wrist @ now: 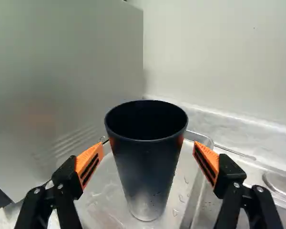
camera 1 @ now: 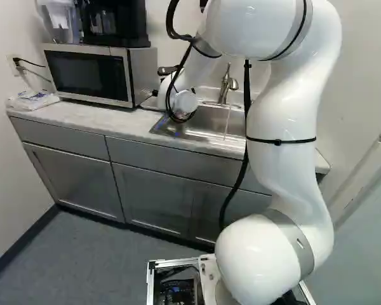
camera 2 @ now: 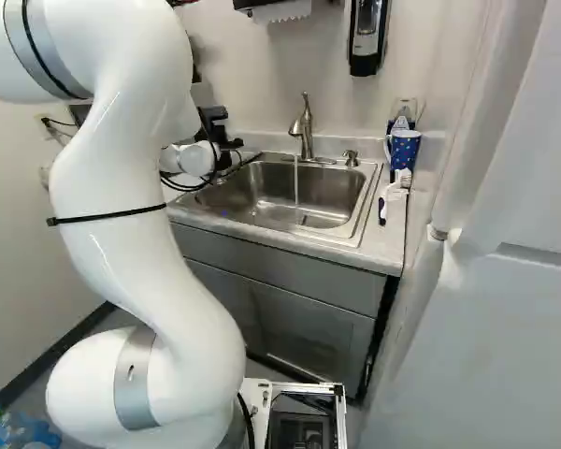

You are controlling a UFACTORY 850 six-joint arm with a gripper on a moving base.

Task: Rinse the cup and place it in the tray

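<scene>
Two orange pads (wrist: pixel 89 164): being held open on either side of the tapered black cup (wrist: pixel 145 171), neither being pressed to its wall.
Black cup: being borne upright by the wet, clear tray (wrist: pixel 102 202), mouth up, no grip being applied.
Gripper (wrist: pixel 148 147): placing is being judged all but done; a slow, straight retreat is now being called for, both gaps being kept even.
Cup wall: a sideways drift is being guarded against, since the cup could be tipped by either pad.
Tray rim: being crowded by one finger, so clearance is being advised before any turn.
Faucet (camera 2: pixel 304 131): water is being run into the stainless sink (camera 2: pixel 234 192); a shut-off is probably being left for last.
</scene>
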